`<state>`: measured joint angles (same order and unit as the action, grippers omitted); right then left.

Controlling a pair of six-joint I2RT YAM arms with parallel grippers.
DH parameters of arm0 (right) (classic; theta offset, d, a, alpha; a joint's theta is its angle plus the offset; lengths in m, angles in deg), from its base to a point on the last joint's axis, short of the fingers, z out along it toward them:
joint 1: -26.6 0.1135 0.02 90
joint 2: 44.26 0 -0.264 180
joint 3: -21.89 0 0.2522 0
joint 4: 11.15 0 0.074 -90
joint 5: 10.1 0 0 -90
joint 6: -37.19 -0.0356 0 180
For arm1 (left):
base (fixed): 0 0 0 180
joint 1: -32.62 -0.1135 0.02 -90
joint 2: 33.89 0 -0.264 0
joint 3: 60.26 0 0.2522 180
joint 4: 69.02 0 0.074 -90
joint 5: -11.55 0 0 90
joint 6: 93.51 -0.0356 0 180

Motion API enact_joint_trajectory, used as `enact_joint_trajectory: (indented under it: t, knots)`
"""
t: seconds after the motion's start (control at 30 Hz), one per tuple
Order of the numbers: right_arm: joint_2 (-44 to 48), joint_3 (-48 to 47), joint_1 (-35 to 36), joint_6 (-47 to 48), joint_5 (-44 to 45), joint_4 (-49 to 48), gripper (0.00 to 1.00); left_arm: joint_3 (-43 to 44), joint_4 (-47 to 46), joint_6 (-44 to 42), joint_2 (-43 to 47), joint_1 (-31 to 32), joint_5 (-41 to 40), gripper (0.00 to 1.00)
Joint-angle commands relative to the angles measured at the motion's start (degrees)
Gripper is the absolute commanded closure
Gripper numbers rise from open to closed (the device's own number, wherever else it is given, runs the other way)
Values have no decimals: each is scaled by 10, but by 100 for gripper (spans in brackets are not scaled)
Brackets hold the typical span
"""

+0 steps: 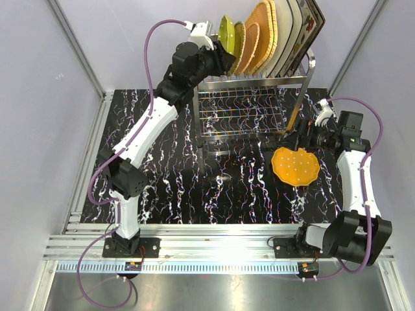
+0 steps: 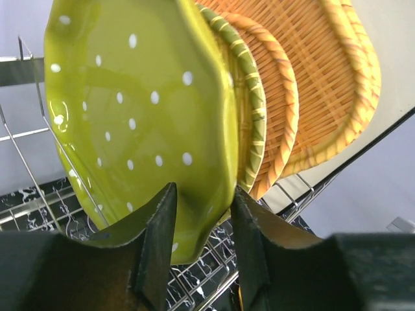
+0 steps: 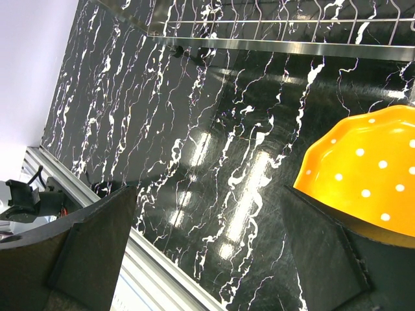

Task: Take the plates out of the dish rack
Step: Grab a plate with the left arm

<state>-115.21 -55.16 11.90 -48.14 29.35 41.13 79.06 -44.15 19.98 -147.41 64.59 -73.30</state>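
Arm bases bolted at the near edge, closest in the top view. Black marbled table spreads beyond them. Dish rack stands at the far side, shiny steel wire, two tiers. Plates on edge in its top prongs, left to right: lime-green dotted plate, green-rimmed woven plate close behind it, orange woven plates, cream square plates, patterned plate last. Orange dotted plate lies flat on the table, near right of the rack. Right pincer gapes wide, nothing in it, just beside that plate. Left pincer straddles the lower rim of the lime-green dotted plate, one finger on each face, gap narrow; cannot tell whether the pads bite. Judgement: this plate is glossy and stiff, likely slick and chippable, and the wavy rim is the only free hold. Lift straight up clear of the prongs, minding the neighbour behind.
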Motion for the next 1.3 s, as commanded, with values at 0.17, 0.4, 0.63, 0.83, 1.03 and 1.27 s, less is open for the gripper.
enact_joint_trajectory:
  t: [0.17, 0.4, 0.63, 0.83, 1.03, 1.27]
  knots:
    - [19, 6, 4, -10, -15, -26, 0, 15, -60, -46, -5, -2, -12, 82]
    - [20, 7, 4, -11, -16, -26, 0, 16, -84, -67, 14, -1, -12, 100]
    - [18, 5, 4, -14, -17, -27, 0, 36, -104, -90, 34, 2, -24, 100]
    - [19, 7, 4, -15, -17, -28, 0, 60, -124, -96, 45, 2, -29, 100]
    - [19, 9, 4, -16, -16, -31, 0, 81, -128, -93, 50, 3, -30, 100]
    - [20, 10, 4, -16, -16, -30, 0, 82, -138, -96, 59, 5, -36, 100]
